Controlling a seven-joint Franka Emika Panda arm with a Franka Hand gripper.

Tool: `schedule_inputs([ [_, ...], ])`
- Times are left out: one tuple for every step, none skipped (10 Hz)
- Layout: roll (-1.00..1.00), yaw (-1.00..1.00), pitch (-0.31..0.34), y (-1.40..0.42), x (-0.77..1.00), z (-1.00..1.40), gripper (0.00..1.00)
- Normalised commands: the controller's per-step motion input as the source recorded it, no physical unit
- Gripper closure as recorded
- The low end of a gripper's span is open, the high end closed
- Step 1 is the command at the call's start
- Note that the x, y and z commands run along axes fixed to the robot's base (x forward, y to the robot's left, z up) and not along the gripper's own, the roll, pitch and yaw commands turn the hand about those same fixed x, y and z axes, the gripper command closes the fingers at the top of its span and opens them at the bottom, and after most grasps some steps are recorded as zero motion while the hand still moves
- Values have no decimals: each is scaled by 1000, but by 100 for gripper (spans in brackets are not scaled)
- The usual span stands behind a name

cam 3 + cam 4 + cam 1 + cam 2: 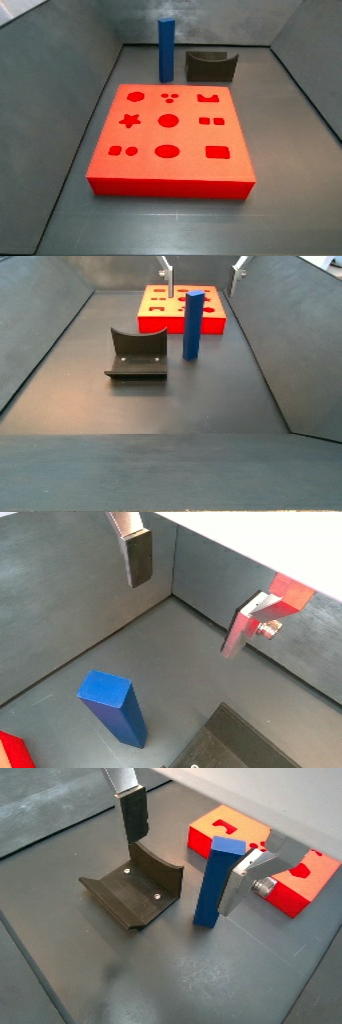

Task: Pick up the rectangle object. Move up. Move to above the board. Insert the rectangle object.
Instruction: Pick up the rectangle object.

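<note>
Right now the gripper (181,843) hangs with its jaws apart and empty, high above the blue bar (219,883), which stands upright on the floor between the board (182,306) and the dark holder block (138,353), its long axis vertical.

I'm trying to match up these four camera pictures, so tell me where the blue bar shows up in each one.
Wrist view: the rectangle object stands on the floor, below the open gripper.
Wrist view: it stands upright between the holder block and the board.
Side view: upright behind the board, beside the holder block, at.
Side view: centre, in front of the board.
Shared landmark: the board.
</note>
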Motion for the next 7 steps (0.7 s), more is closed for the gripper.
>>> schedule_inputs([
  [-59,0,-4,-34,-89,-40,0],
  [0,-869,-20,-311,23,-89,0],
  [0,-909,0,-294,11,-54,0],
  [0,-926,0,-277,11,-51,0],
  [0,-929,0,-277,9,-43,0],
  [0,-926,0,-277,6,-34,0],
  [0,-926,0,-277,3,-23,0],
])
